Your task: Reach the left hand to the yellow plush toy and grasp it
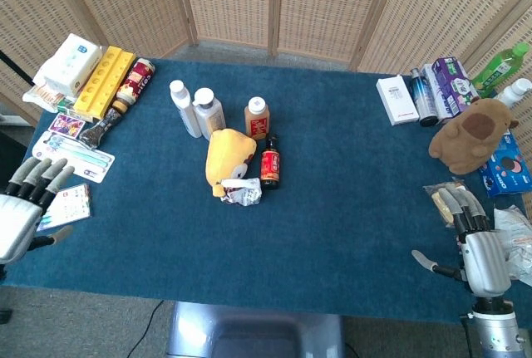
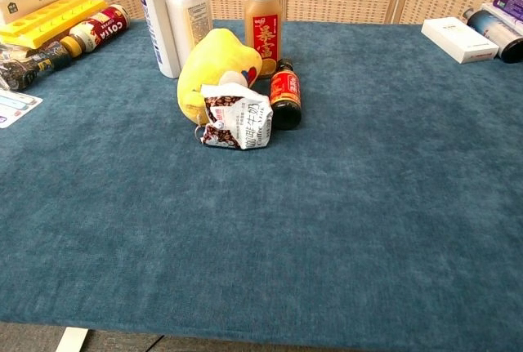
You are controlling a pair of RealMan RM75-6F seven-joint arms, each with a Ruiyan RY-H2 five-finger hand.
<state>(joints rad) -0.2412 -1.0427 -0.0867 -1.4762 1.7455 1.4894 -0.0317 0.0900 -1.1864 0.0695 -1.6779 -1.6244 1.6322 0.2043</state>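
The yellow plush toy (image 1: pixel 226 155) lies near the middle of the blue table (image 1: pixel 332 208), and shows in the chest view as the yellow plush toy (image 2: pixel 214 68) behind a crumpled snack packet (image 2: pixel 237 121). My left hand (image 1: pixel 25 207) hovers at the table's front left corner, far left of the toy, fingers apart and holding nothing. My right hand (image 1: pixel 474 237) is at the front right edge, fingers spread, empty. Neither hand shows in the chest view.
Two white bottles (image 1: pixel 194 109), an orange-label bottle (image 1: pixel 257 117) and a small dark bottle (image 1: pixel 269 162) crowd the toy's back and right. Marker pack (image 1: pixel 71 203) and toothbrush pack (image 1: pixel 73 155) lie by my left hand. A brown plush (image 1: pixel 470 135) and boxes sit right.
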